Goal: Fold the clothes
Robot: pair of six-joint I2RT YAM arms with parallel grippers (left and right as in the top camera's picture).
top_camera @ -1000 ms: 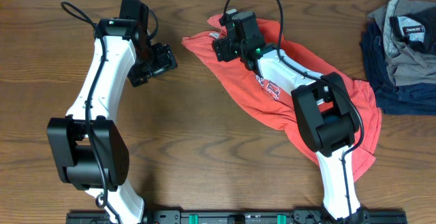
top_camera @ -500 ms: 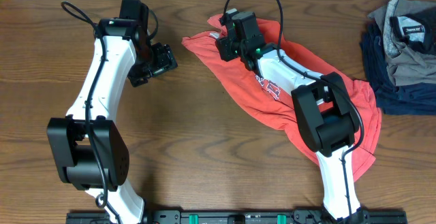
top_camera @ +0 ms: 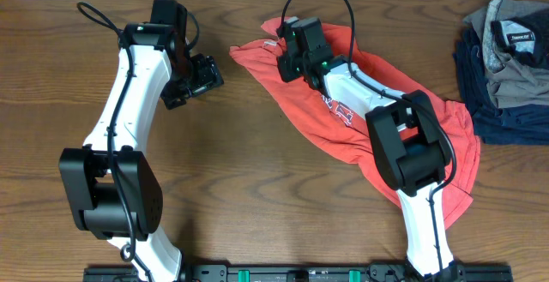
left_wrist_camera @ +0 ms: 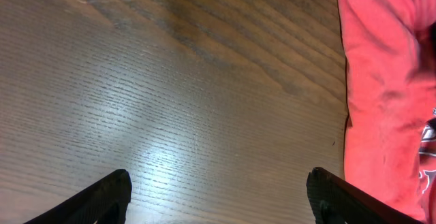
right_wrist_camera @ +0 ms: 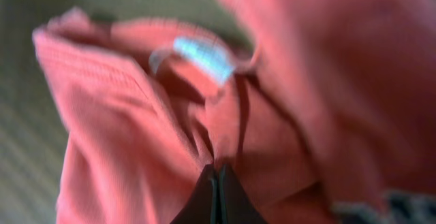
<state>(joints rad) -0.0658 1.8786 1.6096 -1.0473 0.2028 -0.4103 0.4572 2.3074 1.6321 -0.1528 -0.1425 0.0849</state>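
Observation:
The clothes, a coral-red T-shirt (top_camera: 296, 111), lie crumpled across the middle and right of the table, with lettering showing beside the right arm. My right gripper (top_camera: 287, 52) is down at the shirt's upper left end, near the collar. In the right wrist view its fingertips (right_wrist_camera: 216, 168) are pressed together, with a fold of red fabric (right_wrist_camera: 122, 115) pinched at the tips, just below the pale neck label (right_wrist_camera: 201, 55). My left gripper (top_camera: 210, 75) hovers over bare wood left of the shirt. It is open and empty (left_wrist_camera: 218, 178), and the shirt's edge (left_wrist_camera: 381, 81) lies to its right.
A pile of grey and navy garments (top_camera: 506, 59) sits at the table's far right edge. The wooden table (top_camera: 257, 196) shows bare between the two arms and in front of the shirt.
My right gripper's jaws have shut on the shirt fabric near the collar. The left arm has not moved.

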